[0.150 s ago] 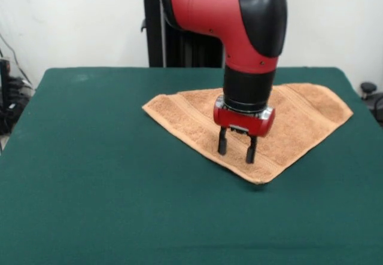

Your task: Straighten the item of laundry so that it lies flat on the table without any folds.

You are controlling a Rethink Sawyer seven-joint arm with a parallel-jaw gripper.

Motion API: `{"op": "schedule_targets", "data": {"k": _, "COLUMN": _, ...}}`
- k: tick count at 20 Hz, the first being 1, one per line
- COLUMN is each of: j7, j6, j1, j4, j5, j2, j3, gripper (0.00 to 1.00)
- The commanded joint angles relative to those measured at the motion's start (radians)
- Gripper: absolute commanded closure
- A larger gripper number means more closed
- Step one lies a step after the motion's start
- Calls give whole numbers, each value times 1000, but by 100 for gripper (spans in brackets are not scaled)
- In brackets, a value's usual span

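Nearest me, the towel lies folded in a triangle near the middle of the surface, and the open, empty pincer above it might pinch both layers together.

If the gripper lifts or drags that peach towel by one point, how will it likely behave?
The towel is probably floppy: it lies limp, doubled into a triangle on the table. Lifted by one point, it would likely drape. Its terry pile against the felt-like cover suggests dragging may bunch it. The gripper hangs over it, fingers apart.
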Motion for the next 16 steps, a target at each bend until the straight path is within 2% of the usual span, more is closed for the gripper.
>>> {"op": "schedule_targets", "data": {"k": 1, "j7": 124, "j6": 42, "j1": -29, "j4": -176, "j5": 13, "j2": 140, "j3": 59, "gripper": 0}}
{"op": "schedule_targets", "data": {"k": 7, "j7": 112, "j6": 107, "j1": -33, "j4": -164, "j5": -10, "j2": 113, "j3": 51, "gripper": 0}}
{"op": "schedule_targets", "data": {"k": 10, "j7": 107, "j6": 107, "j1": -53, "j4": -150, "j5": -24, "j2": 101, "j3": 68, "gripper": 0}}
{"op": "schedule_targets", "data": {"k": 12, "j7": 105, "j6": 94, "j1": -41, "j4": -165, "j5": -39, "j2": 109, "j3": 46, "gripper": 0}}
{"op": "schedule_targets", "data": {"k": 13, "j7": 109, "j6": 91, "j1": -34, "j4": -176, "j5": -51, "j2": 114, "j3": 32, "gripper": 100}}
{"op": "schedule_targets", "data": {"k": 16, "j7": 125, "j6": 96, "j1": -22, "j4": -174, "j5": -48, "j2": 111, "j3": 10, "gripper": 100}}
